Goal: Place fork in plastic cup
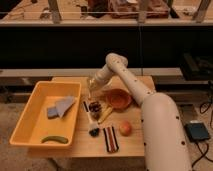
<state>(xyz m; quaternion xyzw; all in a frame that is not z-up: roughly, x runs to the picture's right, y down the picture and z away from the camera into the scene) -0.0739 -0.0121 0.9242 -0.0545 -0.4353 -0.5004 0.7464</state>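
My gripper (92,90) hangs at the end of the white arm over the middle of the wooden table (135,145), just left of the dark red-brown bowl (118,98). A thin pale sliver (86,106), which looks like the fork, shows right below the gripper. Whether the gripper holds it I cannot tell. A small tumbler-like thing with dark contents (95,107), apparently the plastic cup, stands just under and slightly right of the gripper.
A yellow bin (30,125) on the left holds a grey cloth (60,106) and a green item (54,139). A yellow-handled utensil (105,116), a dark-headed brush (94,131), a striped packet (111,139) and an orange fruit (125,128) lie in front.
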